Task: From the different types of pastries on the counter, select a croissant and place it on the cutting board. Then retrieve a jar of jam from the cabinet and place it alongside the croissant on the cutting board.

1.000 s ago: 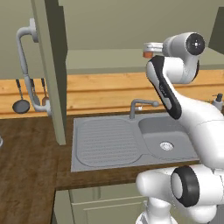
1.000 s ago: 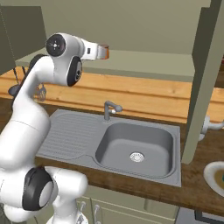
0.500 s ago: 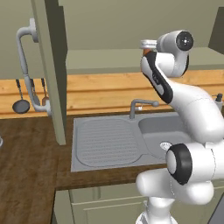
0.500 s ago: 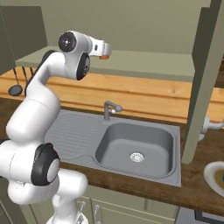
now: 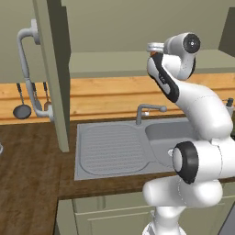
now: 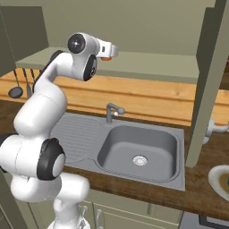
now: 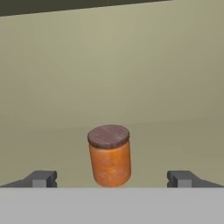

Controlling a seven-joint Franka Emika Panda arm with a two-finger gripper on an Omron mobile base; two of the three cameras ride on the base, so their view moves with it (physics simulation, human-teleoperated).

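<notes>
Hand [image 7: 109, 179]: raised at the open cabinet [image 5: 53, 73], fingers [image 7: 41, 178] wide apart, nothing gripped.
Jar of jam [image 7: 109, 161]: upright on cabinet shelf [image 6: 147, 62], centred between the fingers, untouched.

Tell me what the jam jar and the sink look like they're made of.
The jam jar: probably glass, its glossy orange-red body suggests that; its lid looks brownish and matte, possibly wood. The sink: likely steel, uniform grey with a ribbed drainboard.
</notes>
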